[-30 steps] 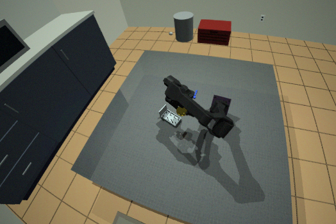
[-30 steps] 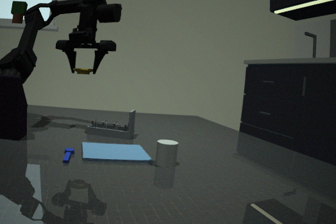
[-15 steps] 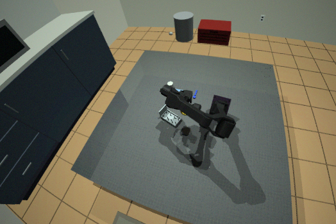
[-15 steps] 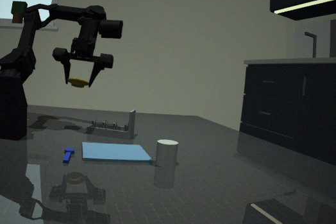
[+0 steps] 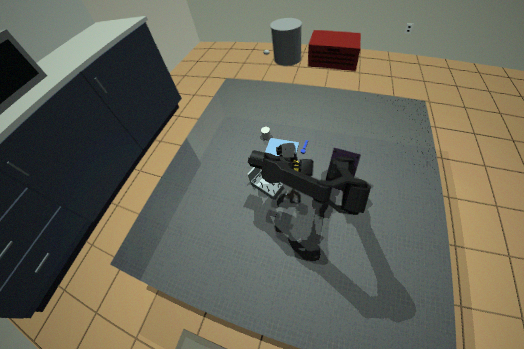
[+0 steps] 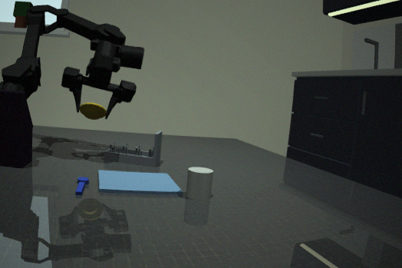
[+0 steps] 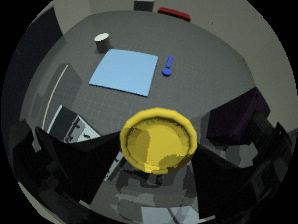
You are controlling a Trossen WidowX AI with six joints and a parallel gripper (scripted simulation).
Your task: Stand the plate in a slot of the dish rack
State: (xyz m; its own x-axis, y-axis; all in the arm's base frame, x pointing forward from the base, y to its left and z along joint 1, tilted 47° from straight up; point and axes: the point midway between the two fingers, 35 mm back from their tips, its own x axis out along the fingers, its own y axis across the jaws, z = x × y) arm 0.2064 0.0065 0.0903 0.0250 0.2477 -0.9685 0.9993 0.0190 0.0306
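My gripper (image 6: 93, 114) (image 7: 158, 141) is shut on a yellow plate (image 6: 93, 110) (image 7: 158, 141), with a finger on each side of its rim. It holds the plate tilted, high above the table. The grey dish rack (image 6: 135, 152) (image 5: 262, 184) (image 7: 75, 129), with rails and an upright end plate, stands on the table below and a little to one side of the plate. In the top view my arm (image 5: 300, 182) reaches over the rack and hides most of the plate.
A light blue mat (image 6: 134, 181) (image 5: 274, 145) (image 7: 125, 71) lies beside the rack. A white cup (image 6: 199, 183) (image 5: 265, 131) (image 7: 101, 42) and a small blue tool (image 6: 81, 185) (image 5: 304, 145) (image 7: 168, 66) flank the mat. The arm's dark base (image 5: 346, 160) stands nearby; cabinets line one side.
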